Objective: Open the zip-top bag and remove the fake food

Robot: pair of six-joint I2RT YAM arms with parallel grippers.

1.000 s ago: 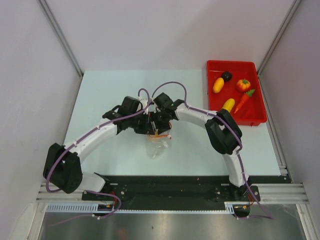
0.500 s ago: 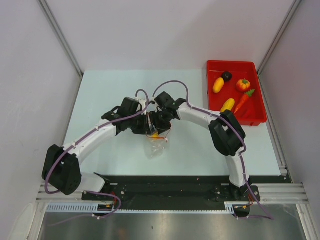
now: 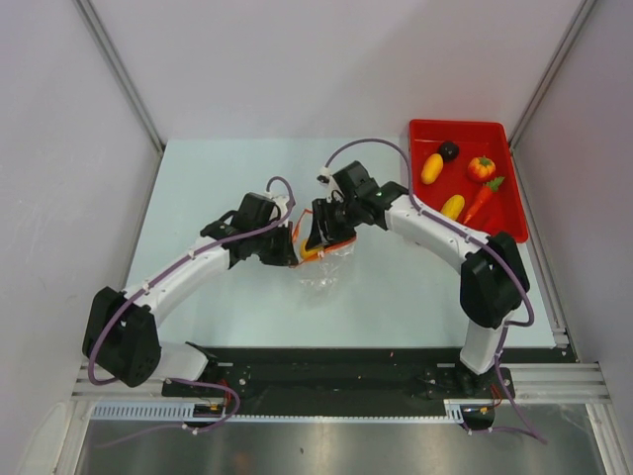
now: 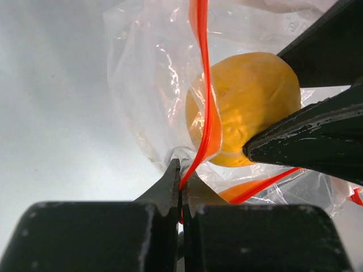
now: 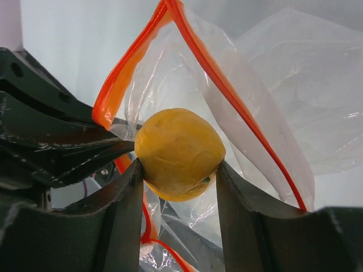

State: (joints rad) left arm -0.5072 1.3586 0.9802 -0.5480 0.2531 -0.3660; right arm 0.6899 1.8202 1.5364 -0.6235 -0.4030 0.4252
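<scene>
The clear zip-top bag (image 3: 323,269) lies mid-table with its orange-red zip strip (image 5: 227,85) pulled open. My left gripper (image 3: 288,253) is shut on the strip's edge (image 4: 182,180), seen close in the left wrist view (image 4: 181,184). My right gripper (image 3: 318,236) is shut on a yellow-orange oval fruit (image 5: 178,152) at the bag's mouth, held between both fingers (image 5: 127,192). The same fruit (image 4: 244,105) shows through the plastic in the left wrist view. Several other fake food pieces lie in the red tray (image 3: 499,237): a yellow oval (image 3: 431,168), a dark round piece (image 3: 448,150), a carrot (image 3: 482,200).
The red tray stands at the back right, also holding a peach-red round fruit (image 3: 482,168) and a second yellow oval (image 3: 453,206). Grey walls close in the pale table (image 3: 198,188) on both sides. The two arms meet above the table's middle.
My right arm has swung right and back, with the yellow-orange fruit in its fingers, drawing it up to the bag's mouth. The bag has shifted slightly right. My left gripper stays on the strip.
</scene>
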